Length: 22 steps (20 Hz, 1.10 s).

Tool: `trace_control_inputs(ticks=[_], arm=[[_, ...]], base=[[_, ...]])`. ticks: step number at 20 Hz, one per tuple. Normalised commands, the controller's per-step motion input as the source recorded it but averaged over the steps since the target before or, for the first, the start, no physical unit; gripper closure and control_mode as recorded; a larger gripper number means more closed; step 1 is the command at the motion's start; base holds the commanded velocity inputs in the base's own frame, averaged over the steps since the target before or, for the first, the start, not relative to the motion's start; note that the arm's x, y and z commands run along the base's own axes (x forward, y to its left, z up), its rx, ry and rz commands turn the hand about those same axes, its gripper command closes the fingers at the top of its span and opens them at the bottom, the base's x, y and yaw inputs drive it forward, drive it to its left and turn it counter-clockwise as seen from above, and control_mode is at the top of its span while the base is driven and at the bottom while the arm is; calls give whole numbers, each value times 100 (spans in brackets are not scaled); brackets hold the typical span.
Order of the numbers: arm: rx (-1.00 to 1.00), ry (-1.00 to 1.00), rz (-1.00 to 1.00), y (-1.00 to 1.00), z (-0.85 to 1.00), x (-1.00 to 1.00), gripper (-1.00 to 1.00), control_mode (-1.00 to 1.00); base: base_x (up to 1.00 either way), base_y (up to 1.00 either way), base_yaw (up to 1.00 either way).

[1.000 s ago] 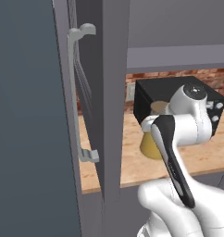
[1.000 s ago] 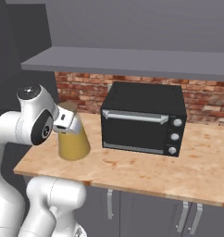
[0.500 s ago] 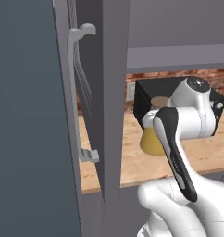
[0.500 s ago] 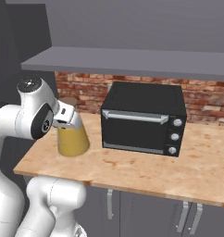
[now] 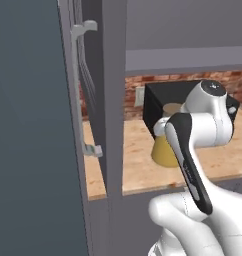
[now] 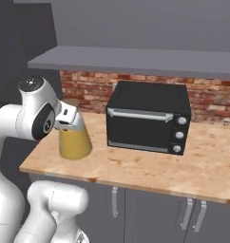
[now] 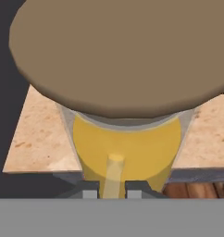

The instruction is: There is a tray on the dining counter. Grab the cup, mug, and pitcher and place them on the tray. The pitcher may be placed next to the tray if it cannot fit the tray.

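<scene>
Your white arm rises from the base, bends at its dark-jointed elbow and reaches forward with the wrist turned sideways. The gripper (image 7: 111,189) sits at the neck of the pitcher (image 6: 75,141), under its lid. Its fingers (image 7: 88,190) stand narrowly apart, closed on the neck (both light-grey tips show in the hand view, one on each side).

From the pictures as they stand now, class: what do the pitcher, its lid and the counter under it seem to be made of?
Pitcher: seemingly clear glass, since the yellow juice shows through its cone-shaped wall.
Lid: matte tan, perhaps cork or wood; no grain visible.
Counter: light speckled tan top, looking like wood or laminate; which one is unclear.
</scene>
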Motion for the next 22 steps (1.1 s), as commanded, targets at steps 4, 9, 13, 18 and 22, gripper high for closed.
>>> trace_control_inputs(ticks=[4, 9, 13, 18, 22], arm=[[0, 0, 0, 0, 0, 0, 100, 100], [0, 0, 0, 0, 0, 0, 100, 100], [0, 0, 0, 0, 0, 0, 100, 100], [0, 0, 0, 0, 0, 0, 100, 100], [0, 0, 0, 0, 0, 0, 100, 100]], base=[[-100, -22, 6], [-100, -20, 7], [-100, -21, 9], [-38, -3, 42], [-3, 10, 87]])
